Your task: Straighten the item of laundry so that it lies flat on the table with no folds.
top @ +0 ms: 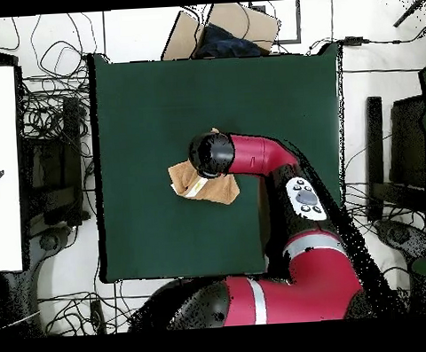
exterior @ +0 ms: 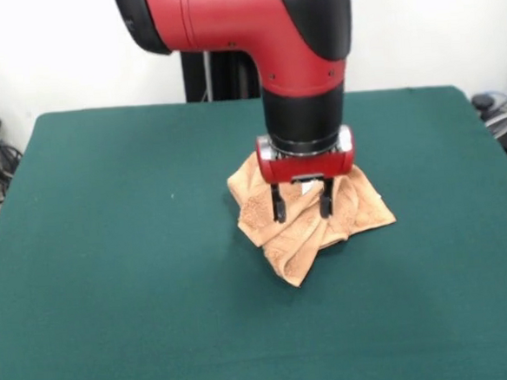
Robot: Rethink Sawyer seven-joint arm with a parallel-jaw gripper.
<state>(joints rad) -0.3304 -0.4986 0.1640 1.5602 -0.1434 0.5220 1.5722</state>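
The peach-orange towel (exterior: 296,239) lies crumpled near the middle of the green table (exterior: 110,252), with several folds and one corner pointing toward the camera. My gripper (exterior: 302,211) hangs straight down over the towel's upper middle. Its two black fingers (exterior: 278,207) are spread apart, with their tips in the air above the cloth and nothing between them. In the overhead view the towel (top: 219,192) shows partly, beside and under the arm's black wrist (top: 210,154), which hides the gripper. The table (top: 142,107) is much bigger than the towel.
The black pedestal (exterior: 219,75) stands behind the table's far edge. In the overhead view a cardboard box (top: 218,30) sits beyond the table's top edge, a white surface (top: 3,167) lies at the left, and cables run all round the table.
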